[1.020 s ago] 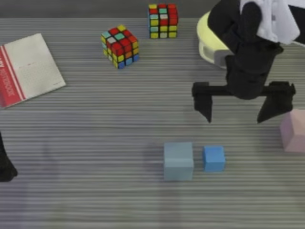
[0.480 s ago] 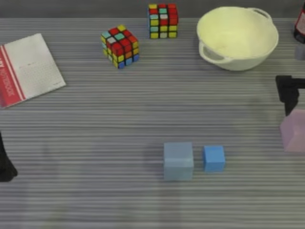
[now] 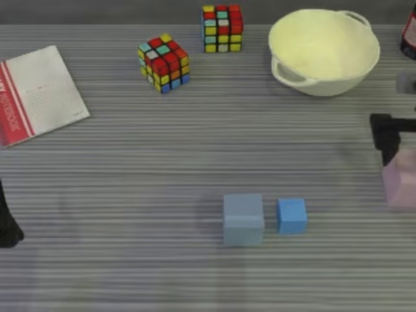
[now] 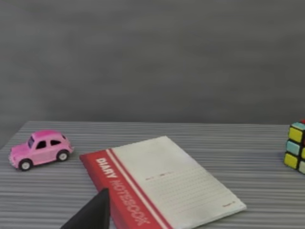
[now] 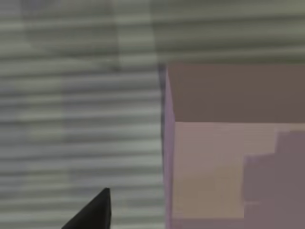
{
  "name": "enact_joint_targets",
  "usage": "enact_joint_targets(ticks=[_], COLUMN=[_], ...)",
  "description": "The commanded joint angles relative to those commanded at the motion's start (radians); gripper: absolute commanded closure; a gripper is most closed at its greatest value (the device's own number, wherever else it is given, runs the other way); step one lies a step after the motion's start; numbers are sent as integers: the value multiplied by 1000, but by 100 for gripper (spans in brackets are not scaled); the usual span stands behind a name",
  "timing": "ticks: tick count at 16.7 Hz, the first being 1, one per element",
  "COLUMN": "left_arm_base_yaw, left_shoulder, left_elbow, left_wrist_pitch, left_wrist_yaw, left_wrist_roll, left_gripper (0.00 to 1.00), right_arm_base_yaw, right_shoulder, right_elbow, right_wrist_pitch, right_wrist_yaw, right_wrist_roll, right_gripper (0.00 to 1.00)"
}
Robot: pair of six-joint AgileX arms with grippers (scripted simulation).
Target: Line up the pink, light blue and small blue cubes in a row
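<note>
The light blue cube (image 3: 244, 220) and the small blue cube (image 3: 292, 216) sit side by side near the table's middle front, a narrow gap between them. At the right edge lies the pink cube (image 3: 400, 185), cut off by the frame; it fills much of the right wrist view (image 5: 228, 167). My right gripper (image 5: 157, 210) is open and hangs at that cube. One dark finger (image 3: 389, 138) stands just off the cube's far-left corner, and the other finger is out of view. My left gripper (image 3: 8, 227) is parked at the left edge, open and holding nothing.
A cream bowl (image 3: 364, 68) stands at the back right, with a dark red object (image 3: 409, 32) beside it at the edge. Two puzzle cubes (image 3: 164, 63) (image 3: 222, 28) are at the back middle. A red-and-white notebook (image 3: 36, 94) lies at the left. A pink toy car (image 4: 40, 149) stands to the left of it.
My right arm swung from in front of the bowl to the right edge, uncovering the bowl, and now sits at the pink cube. The cubes and the left arm have not moved.
</note>
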Motion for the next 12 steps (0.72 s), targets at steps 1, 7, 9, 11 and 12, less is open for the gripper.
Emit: enact_joint_targets(ticks=[1, 7, 9, 11, 12], left_arm_base_yaw=[0, 0, 0, 0, 0], left_shoulder=[0, 0, 0, 0, 0], left_elbow=[0, 0, 0, 0, 0], left_wrist_pitch=[0, 0, 0, 0, 0], left_wrist_yaw=[0, 0, 0, 0, 0], left_wrist_roll=[0, 0, 0, 0, 0], left_gripper=[0, 0, 0, 0, 0], right_arm_base_yaw=[0, 0, 0, 0, 0], right_shoulder=[14, 82, 82, 82, 82], right_elbow=[-25, -141, -141, -141, -141], right_wrist_pitch=[41, 223, 224, 224, 224], right_wrist_yaw=[0, 1, 1, 1, 1], right_wrist_roll=[0, 1, 1, 1, 1], right_gripper=[0, 0, 0, 0, 8])
